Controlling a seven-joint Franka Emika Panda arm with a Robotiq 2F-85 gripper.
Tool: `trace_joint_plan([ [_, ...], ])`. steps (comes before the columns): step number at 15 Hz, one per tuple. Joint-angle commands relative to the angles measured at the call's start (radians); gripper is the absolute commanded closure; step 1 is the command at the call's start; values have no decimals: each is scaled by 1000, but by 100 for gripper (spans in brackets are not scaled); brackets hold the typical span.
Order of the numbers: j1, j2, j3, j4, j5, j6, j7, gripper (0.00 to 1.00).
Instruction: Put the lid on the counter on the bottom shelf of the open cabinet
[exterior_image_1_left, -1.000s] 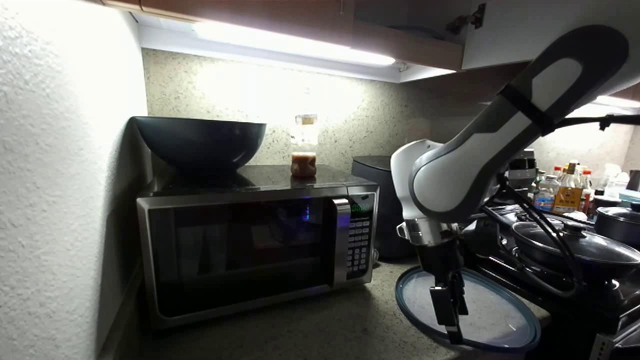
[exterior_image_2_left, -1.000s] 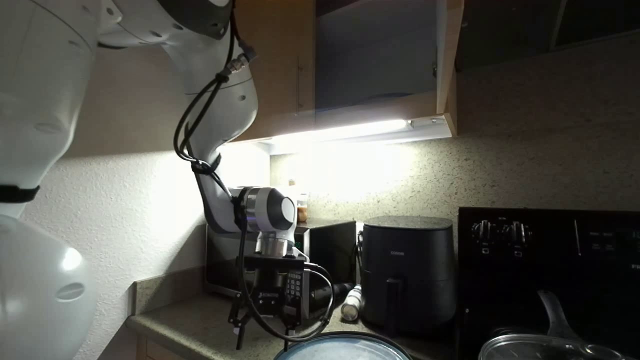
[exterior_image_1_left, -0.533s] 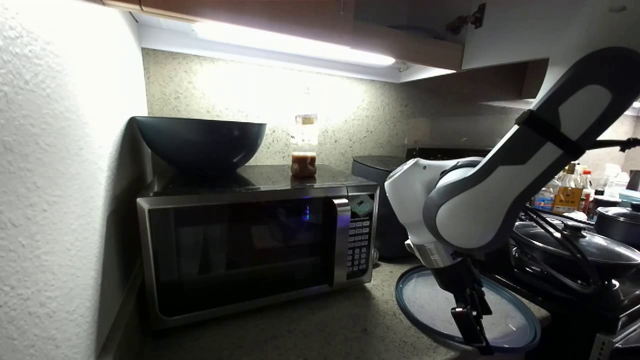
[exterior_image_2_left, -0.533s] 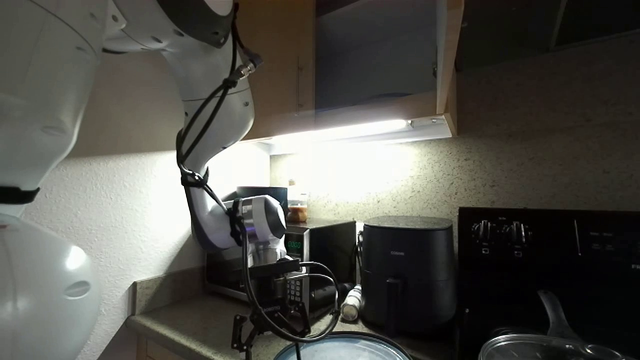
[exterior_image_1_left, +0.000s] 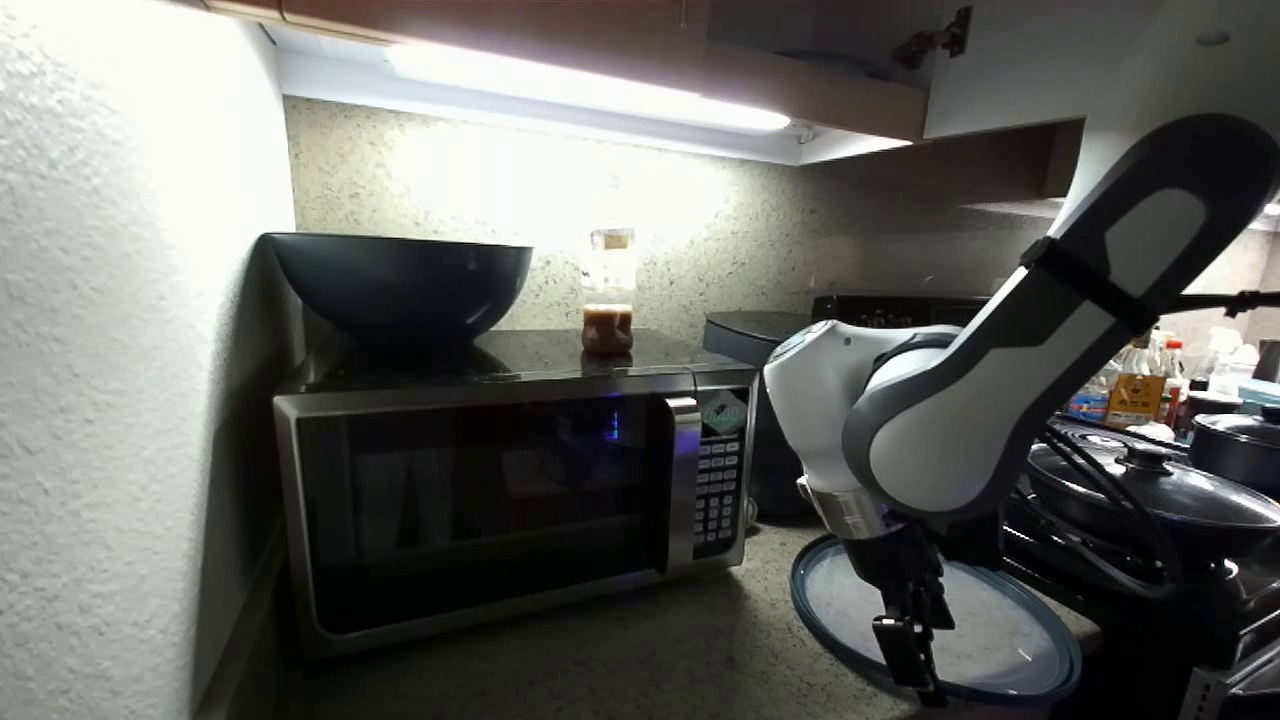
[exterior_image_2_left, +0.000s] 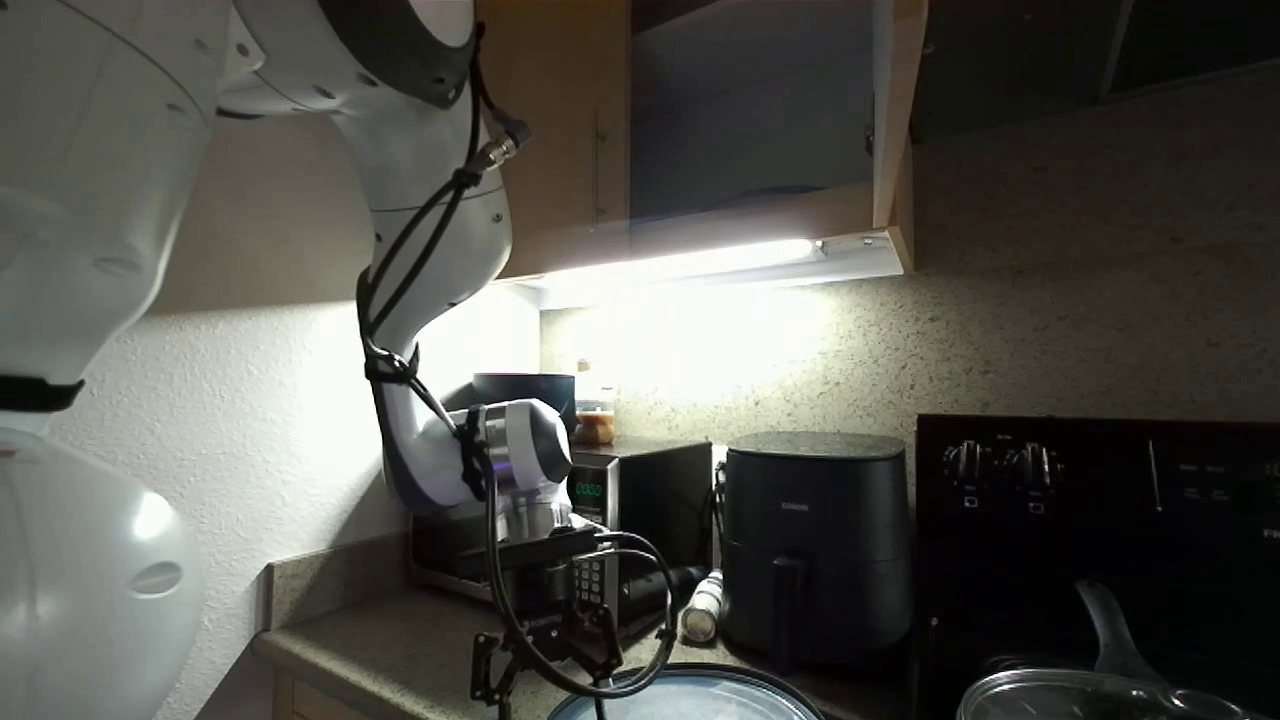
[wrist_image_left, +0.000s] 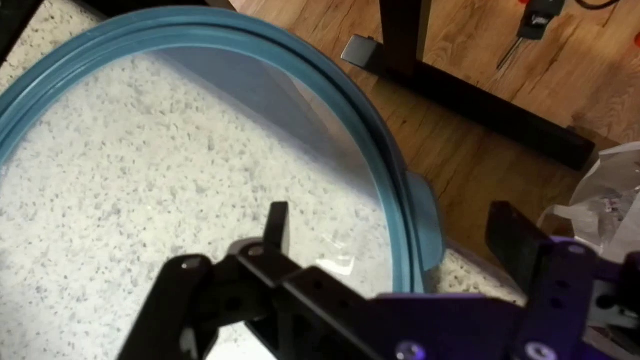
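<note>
Gaping over the edge of the lid (exterior_image_1_left: 990, 612), which lay on the counter (exterior_image_2_left: 380, 635), the gripper (wrist_image_left: 390, 206) held nothing, though contact looked uncertain; the cabinet (exterior_image_2_left: 750, 125) stood open, but grasping, lifting and shelving remained.

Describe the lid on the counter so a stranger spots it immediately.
Start at the microwave. On the speckled countertop between it and the stove lies a large, clear round lid, overhanging the edge. Unlike the knobbed glass pan lid on the stove, it has a blue rim.
</note>
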Motion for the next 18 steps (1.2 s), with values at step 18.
trace_joint_plan([
  [18,62,56,-74,-15,-266,8,432,0],
])
